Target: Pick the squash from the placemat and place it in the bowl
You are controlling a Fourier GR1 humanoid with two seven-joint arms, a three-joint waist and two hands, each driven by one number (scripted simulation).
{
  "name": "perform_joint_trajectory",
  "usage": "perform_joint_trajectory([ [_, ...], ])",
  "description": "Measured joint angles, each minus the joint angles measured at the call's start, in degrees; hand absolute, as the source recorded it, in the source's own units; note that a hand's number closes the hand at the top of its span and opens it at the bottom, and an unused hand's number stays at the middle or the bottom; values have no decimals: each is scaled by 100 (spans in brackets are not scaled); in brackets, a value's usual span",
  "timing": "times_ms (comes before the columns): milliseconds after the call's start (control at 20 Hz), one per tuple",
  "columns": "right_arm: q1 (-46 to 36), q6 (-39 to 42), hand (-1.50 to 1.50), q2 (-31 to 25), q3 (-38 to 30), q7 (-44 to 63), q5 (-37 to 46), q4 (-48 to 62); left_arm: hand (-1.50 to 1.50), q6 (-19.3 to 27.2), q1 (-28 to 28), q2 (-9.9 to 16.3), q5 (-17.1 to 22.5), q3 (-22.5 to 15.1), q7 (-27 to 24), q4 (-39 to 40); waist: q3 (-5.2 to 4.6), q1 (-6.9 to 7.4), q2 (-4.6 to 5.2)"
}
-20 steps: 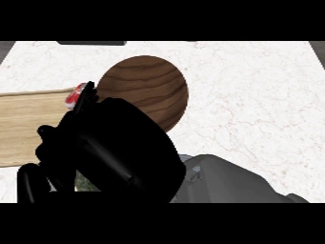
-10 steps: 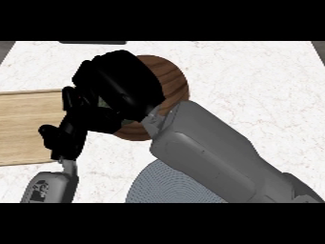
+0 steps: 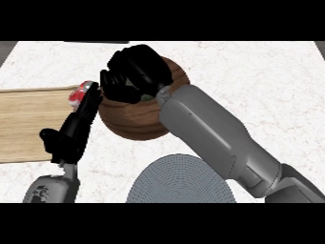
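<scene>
My right hand [image 3: 138,71] hangs over the brown wooden bowl [image 3: 140,124], covering its far half. Its fingers are curled downward around the squash [image 3: 145,98], of which only a small greenish sliver shows between them. The tan wooden cutting board lies to the left of the bowl, with no squash visible on it. At the lower left my left hand [image 3: 73,133] stands open, fingers straight and pointing up along the cutting board's right edge, just beside the bowl.
A small red and white object [image 3: 82,90] sits at the cutting board's top right corner, partly behind my left fingertips. The grey ribbed placemat [image 3: 182,183] lies at the front edge below the bowl. White marbled counter [image 3: 263,76] stretches to the right.
My right hand has travelled from beside the cutting board up and right to above the bowl, carrying the squash. My left hand has stayed almost where it was beside the bowl.
</scene>
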Motion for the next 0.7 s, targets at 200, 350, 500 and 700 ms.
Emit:
perform_joint_trajectory([
  [200,-140,313,-150,1,-207,-455,-347,861,0,-38,-49,-15,19,9,-38,63,0,36,25],
  [350,-144,639,-150,2,-260,-801,-639,1358,0,-74,-84,4,16,25,-105,109,0,85,45],
  [500,-167,1001,-150,-1,-401,-1367,-860,1781,0,0,-175,-47,-41,17,-60,161,2,83,52],
  [700,-183,1184,-150,2,-622,-2019,-1306,2028,0,12,-280,-84,-83,-3,-84,248,3,113,59],
])
